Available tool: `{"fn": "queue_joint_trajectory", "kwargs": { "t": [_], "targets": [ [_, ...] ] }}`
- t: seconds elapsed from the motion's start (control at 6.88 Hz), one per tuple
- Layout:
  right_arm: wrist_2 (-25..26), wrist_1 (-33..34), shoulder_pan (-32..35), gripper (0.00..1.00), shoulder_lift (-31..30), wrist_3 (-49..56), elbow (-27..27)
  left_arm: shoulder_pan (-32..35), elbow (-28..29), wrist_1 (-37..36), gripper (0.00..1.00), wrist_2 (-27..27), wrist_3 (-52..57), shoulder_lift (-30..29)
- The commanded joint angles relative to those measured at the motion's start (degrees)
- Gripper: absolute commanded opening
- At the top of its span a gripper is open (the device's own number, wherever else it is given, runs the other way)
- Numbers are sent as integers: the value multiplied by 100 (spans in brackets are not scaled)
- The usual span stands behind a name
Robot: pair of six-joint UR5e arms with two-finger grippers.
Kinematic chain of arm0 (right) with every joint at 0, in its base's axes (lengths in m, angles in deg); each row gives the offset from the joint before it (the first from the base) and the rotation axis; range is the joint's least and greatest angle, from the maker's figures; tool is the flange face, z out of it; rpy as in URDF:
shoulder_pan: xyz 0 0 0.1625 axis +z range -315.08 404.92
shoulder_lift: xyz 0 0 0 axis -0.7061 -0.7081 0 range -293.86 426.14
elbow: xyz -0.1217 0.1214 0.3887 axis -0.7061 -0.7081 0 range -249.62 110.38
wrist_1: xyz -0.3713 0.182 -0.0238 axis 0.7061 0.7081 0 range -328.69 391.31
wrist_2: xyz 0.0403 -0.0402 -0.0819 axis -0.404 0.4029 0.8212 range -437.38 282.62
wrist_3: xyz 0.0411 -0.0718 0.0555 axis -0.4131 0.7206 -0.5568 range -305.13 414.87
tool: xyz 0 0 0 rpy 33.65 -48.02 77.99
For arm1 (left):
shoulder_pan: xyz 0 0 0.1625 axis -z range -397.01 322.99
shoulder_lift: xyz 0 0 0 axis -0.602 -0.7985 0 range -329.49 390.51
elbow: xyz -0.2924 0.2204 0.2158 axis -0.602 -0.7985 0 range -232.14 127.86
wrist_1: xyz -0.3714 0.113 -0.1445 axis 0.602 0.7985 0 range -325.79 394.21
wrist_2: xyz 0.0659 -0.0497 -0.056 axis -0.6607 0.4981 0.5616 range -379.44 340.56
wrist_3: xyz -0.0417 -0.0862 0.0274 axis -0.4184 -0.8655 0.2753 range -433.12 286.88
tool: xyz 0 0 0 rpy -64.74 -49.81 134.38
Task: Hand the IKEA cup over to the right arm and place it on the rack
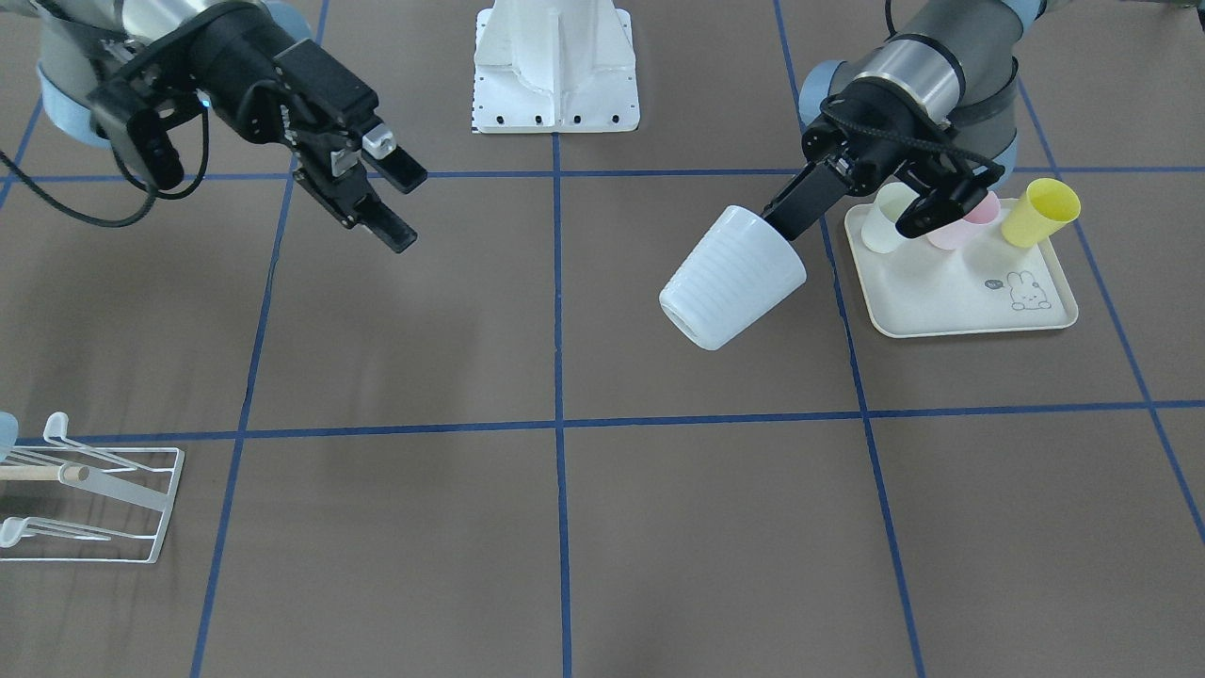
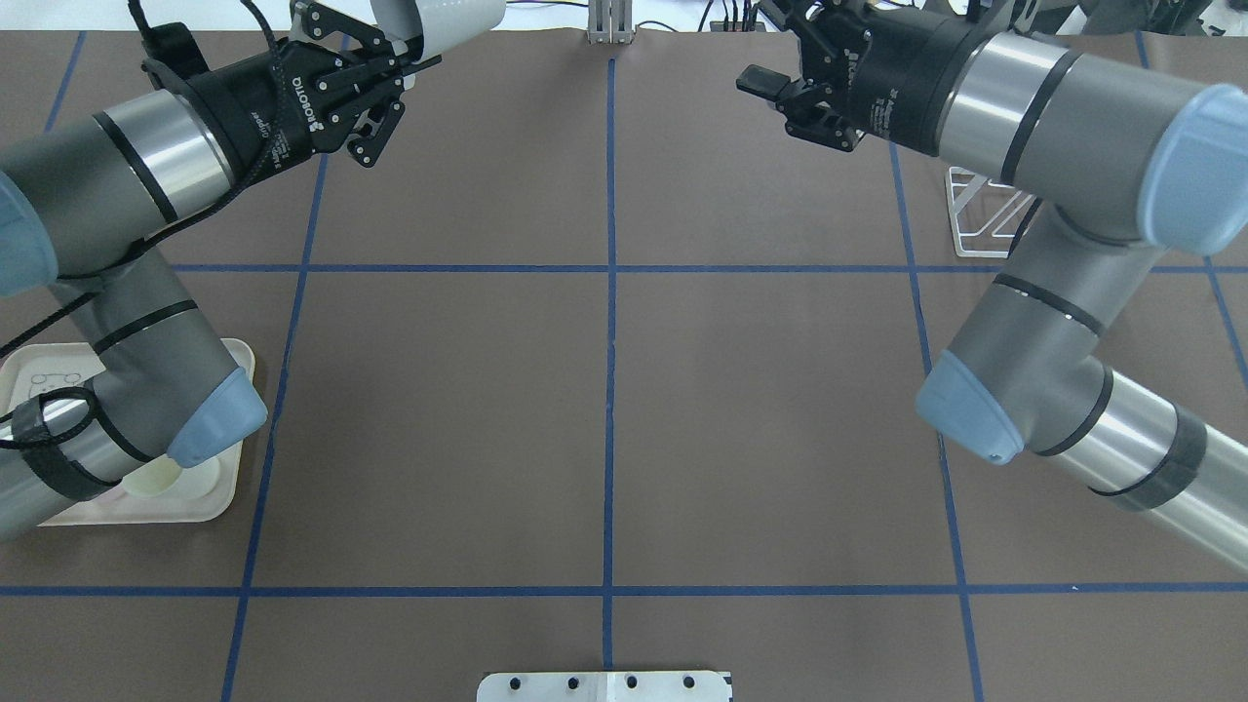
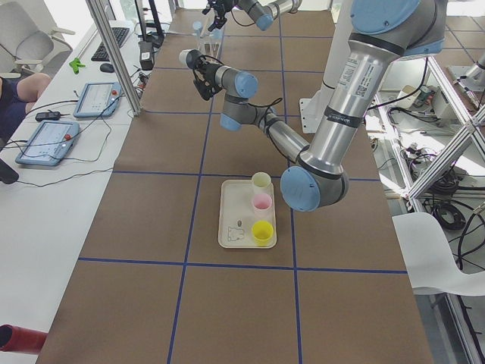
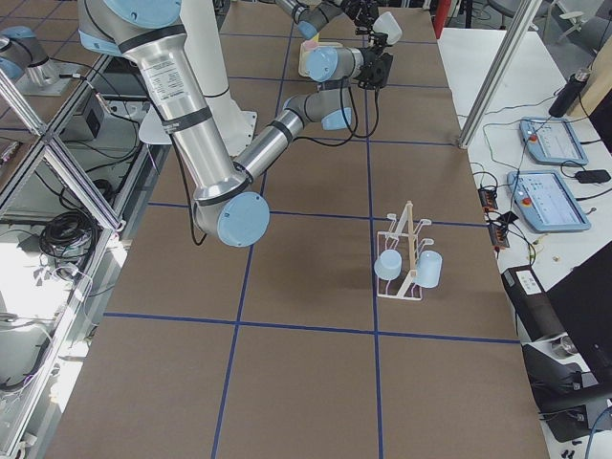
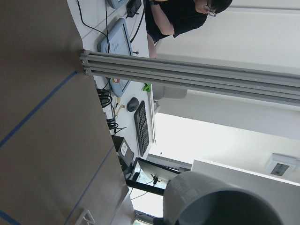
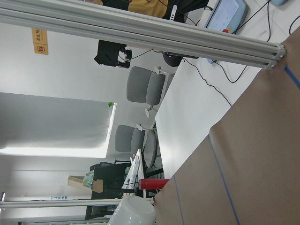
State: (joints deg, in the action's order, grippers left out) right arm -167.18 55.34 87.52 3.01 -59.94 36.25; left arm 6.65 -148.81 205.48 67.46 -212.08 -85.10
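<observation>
The white cup (image 1: 732, 278) is up in the air over the brown bench (image 1: 565, 527). It is tipped over on a slant. Its wide end is up by the arm and its small end points down. It touches nothing but the left fingers (image 1: 789, 224). These fingers are pinched shut on the rim of the cup, with one finger reaching into the wide end.

Just beside the cup, on the left arm's side, a cream tray (image 1: 941, 301) with a little rabbit picture lies flat on the bench. Three small cups stand in a row along one edge of the tray: a pale cup (image 1: 883, 226), a pink cup (image 1: 960, 231) and a yellow cup (image 1: 1040, 212).

The right fingers (image 1: 402, 203) are well apart from the white cup, across the middle blue tape line (image 1: 557, 311). They are spread wide open and hold nothing. They hang in the air above the bench and point toward the cup's side.

The rack (image 1: 141, 513) is far from the white cup, on the right arm's side of the bench. It is thin white wire with bent-up tips and a light wooden stick. In the exterior right view, two light blue cups (image 4: 387, 265) hang on it, one on each side.
</observation>
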Motion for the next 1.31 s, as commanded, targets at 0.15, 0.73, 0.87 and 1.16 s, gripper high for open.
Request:
{"fn": "queue_joint_trajectory", "kwargs": {
  "t": [0.15, 0.73, 0.87, 1.16],
  "targets": [
    [472, -232, -410, 100, 46, -51, -49, -584, 270, 730, 0, -705, -439, -442],
    [481, -232, -410, 100, 178, -50, -234, -999, 702, 864, 0, -955, -369, -883],
    [524, -232, -419, 100, 196, -59, -234, -1052, 702, 864, 0, -964, -378, -953],
    [560, -232, -437, 100, 214, -59, -252, -1272, 702, 838, 0, -1165, -369, -1033]
  ]
}}
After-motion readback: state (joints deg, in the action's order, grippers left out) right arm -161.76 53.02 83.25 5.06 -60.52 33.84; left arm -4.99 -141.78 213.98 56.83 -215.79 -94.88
